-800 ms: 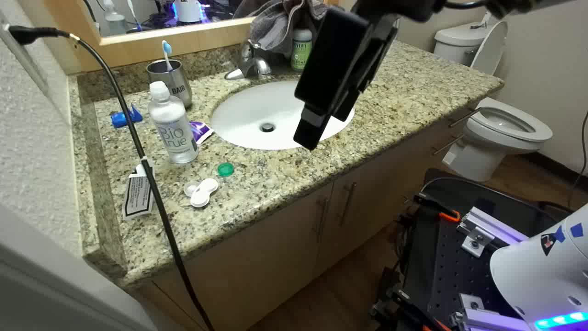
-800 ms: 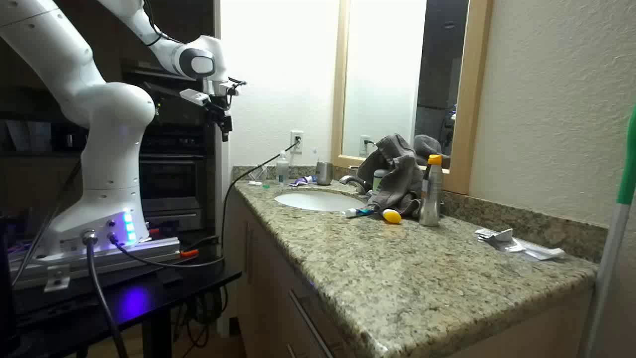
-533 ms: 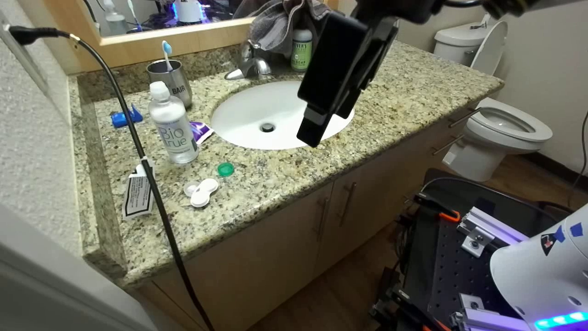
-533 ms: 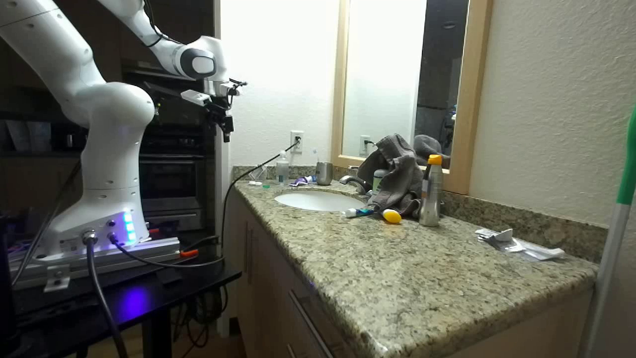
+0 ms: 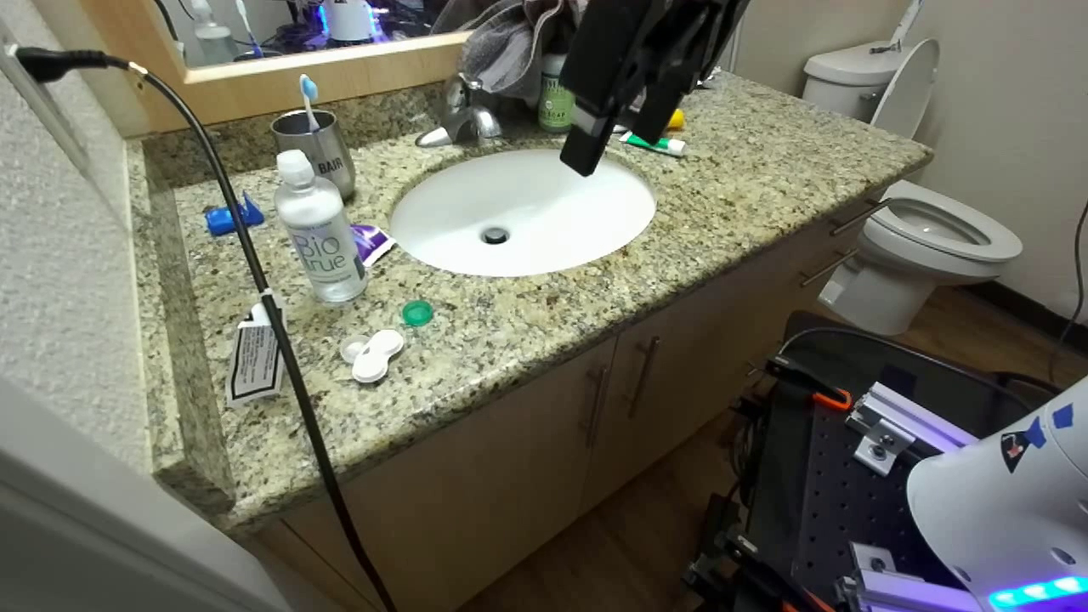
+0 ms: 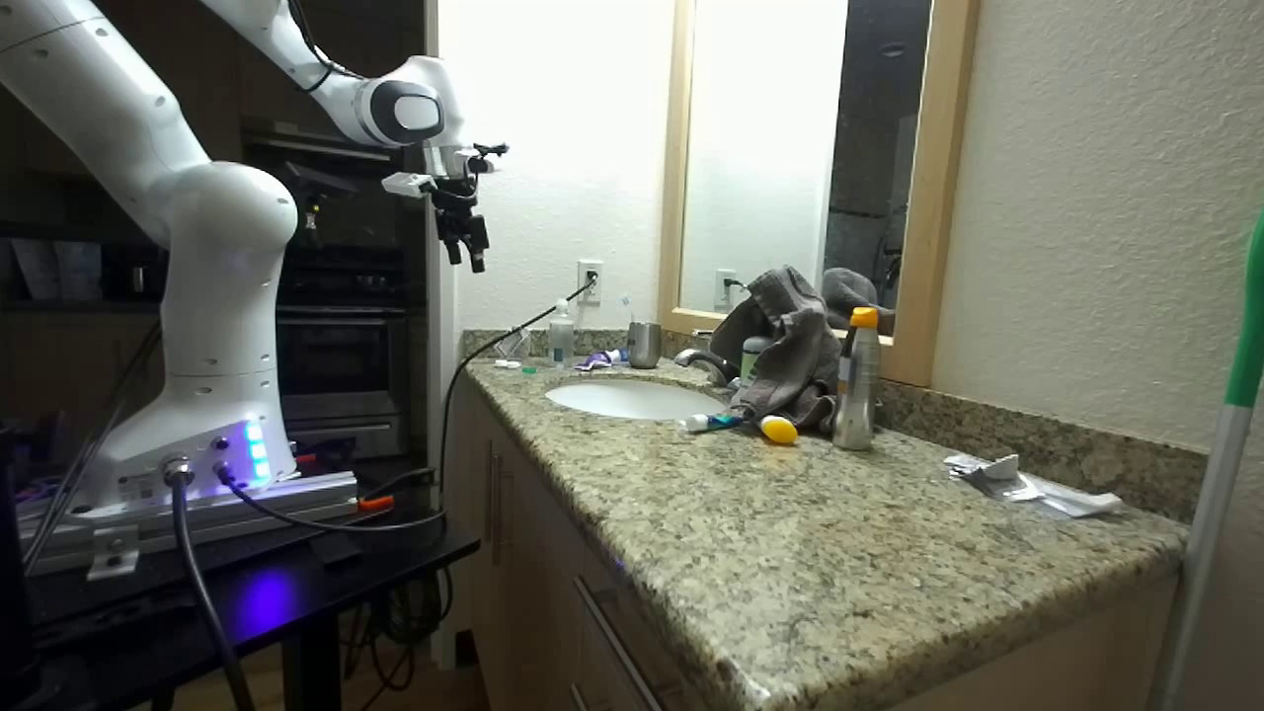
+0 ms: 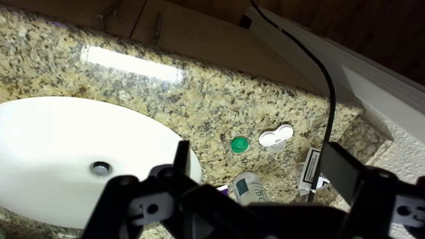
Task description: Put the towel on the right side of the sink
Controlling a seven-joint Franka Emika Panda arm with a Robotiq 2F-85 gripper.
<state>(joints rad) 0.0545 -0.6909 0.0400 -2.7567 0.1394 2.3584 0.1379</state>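
A grey towel (image 6: 795, 331) stands bunched up behind the sink, draped around the green soap bottle (image 6: 752, 357); it leans near the mirror. In an exterior view the towel (image 5: 503, 58) hangs behind the faucet (image 5: 463, 119), partly hidden by the soap bottle and my arm. The white sink (image 5: 518, 212) is empty and shows in both exterior views and in the wrist view (image 7: 59, 132). My gripper (image 5: 614, 146) is high above the counter, well apart from the towel. In the wrist view the gripper (image 7: 260, 161) is open, with nothing between its fingers. The towel is out of the wrist view.
A toothpaste tube (image 6: 711, 423), a yellow item (image 6: 778, 429) and an orange-capped bottle (image 6: 857, 385) stand or lie beside the towel. A clear bottle (image 5: 321, 234), steel cup (image 5: 316, 153), lens case (image 5: 374, 355) and black cable (image 5: 297, 391) are on the sink's other side.
My gripper has risen and shifted slightly, and has turned so both fingers show apart. The toothpaste tube has come into sight behind it. The towel has not moved.
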